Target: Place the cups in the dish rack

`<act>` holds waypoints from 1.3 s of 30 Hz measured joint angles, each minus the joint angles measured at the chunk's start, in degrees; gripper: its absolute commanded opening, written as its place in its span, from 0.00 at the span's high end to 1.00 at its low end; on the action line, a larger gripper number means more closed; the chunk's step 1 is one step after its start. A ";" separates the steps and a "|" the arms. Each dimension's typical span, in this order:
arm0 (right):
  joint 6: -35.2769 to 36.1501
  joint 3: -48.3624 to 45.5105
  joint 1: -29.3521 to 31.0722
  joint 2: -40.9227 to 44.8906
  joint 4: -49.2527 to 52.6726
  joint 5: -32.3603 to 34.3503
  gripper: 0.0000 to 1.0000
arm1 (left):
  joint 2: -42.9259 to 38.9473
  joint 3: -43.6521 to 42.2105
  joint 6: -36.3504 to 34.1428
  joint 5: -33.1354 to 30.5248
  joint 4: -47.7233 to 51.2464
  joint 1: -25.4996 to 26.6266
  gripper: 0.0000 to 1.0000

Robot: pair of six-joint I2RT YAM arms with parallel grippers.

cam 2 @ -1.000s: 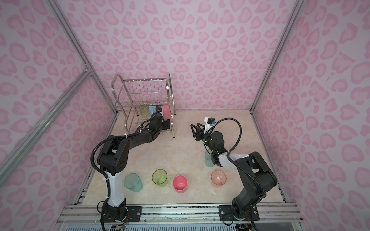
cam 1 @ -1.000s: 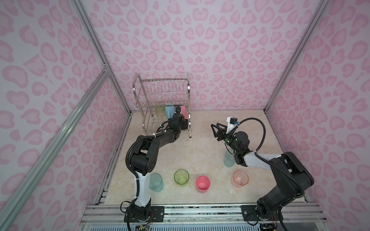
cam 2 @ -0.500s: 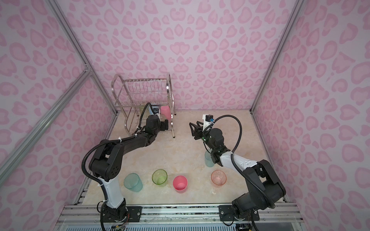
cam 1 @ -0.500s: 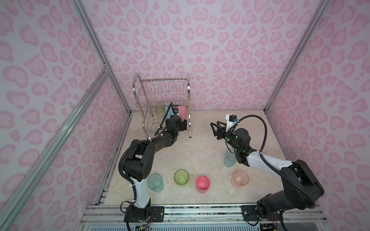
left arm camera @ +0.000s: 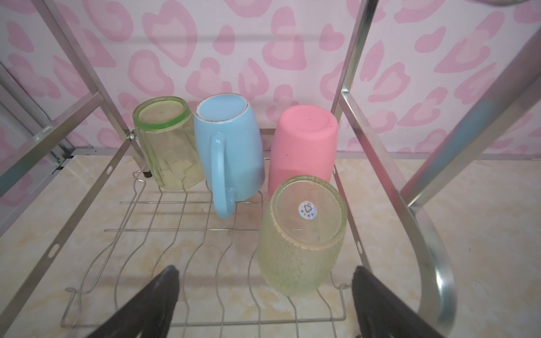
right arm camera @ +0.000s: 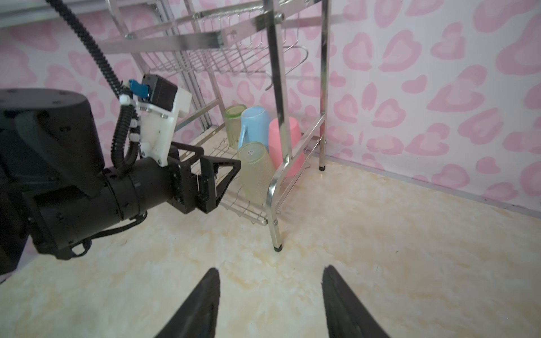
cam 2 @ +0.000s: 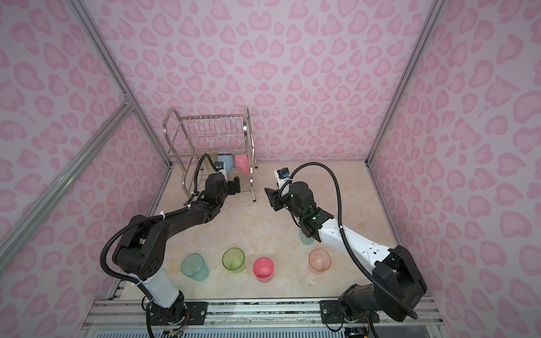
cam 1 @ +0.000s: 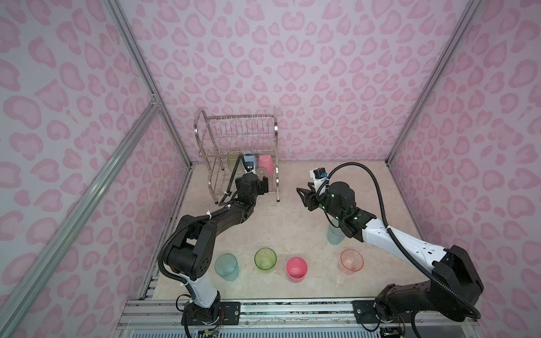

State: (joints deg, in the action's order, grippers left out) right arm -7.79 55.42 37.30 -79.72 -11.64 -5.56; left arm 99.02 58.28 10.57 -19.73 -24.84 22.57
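Left wrist view looks into the lower shelf of the dish rack, where 4 cups stand mouth down: a smooth green cup, a light-blue mug and a pink cup in a back row, and a textured green cup just in front of the pink one, close to the chrome side frame and seeming to lean a little. In both top views the rack stands just left of centre, against the back wall. The left gripper sits at the shelf's front edge, its fingers spread wide and clamping nothing. The textured cup stands just ahead between them, nearer 1 finger, and whether a fingertip touches it I cannot tell. The right gripper hangs over bare tabletop right of the rack, fingers about half open and empty. Low in the frame, 4 cups wait in a row: teal cup, green cup, second pink cup and peach cup. A second teal cup is half hidden under the right arm. The step in hand looks like loading the rack, so the left gripper should back straight out along the shelf wires, fingers wide and with no sideways swing, lest it clip the leaning cup or the upright. The free slots in front of the mug would suit the next cup.
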 measured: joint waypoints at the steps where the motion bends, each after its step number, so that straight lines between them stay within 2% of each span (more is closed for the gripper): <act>1: 1.22 0.74 0.90 0.24 2.51 0.20 0.44 | -0.98 -1.05 0.46 -0.35 -0.02 0.04 0.07; 11: 9.33 3.06 11.65 2.43 19.71 0.55 0.45 | -10.56 -8.17 7.56 -4.28 3.06 0.68 0.08; 17: 13.44 4.57 18.23 2.01 28.28 -0.68 0.45 | -14.93 -9.44 13.40 -5.88 10.82 0.68 0.08; 25: 19.15 8.66 25.88 -2.97 38.14 -0.66 0.49 | -17.33 -8.66 19.04 -6.10 23.04 0.52 0.08; 33: 23.80 15.13 28.35 -10.51 43.67 -0.96 0.49 | -20.11 -7.96 22.38 -2.27 30.88 -2.19 0.07; 39: 26.80 18.82 30.25 -14.80 46.36 -1.92 0.49 | -21.38 -7.98 24.35 3.04 33.73 -5.14 0.07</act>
State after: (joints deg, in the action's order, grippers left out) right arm 19.00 74.24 67.55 -94.52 34.72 -7.49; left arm 77.65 50.30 34.92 -16.69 8.88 17.43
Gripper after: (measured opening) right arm 0.509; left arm 0.931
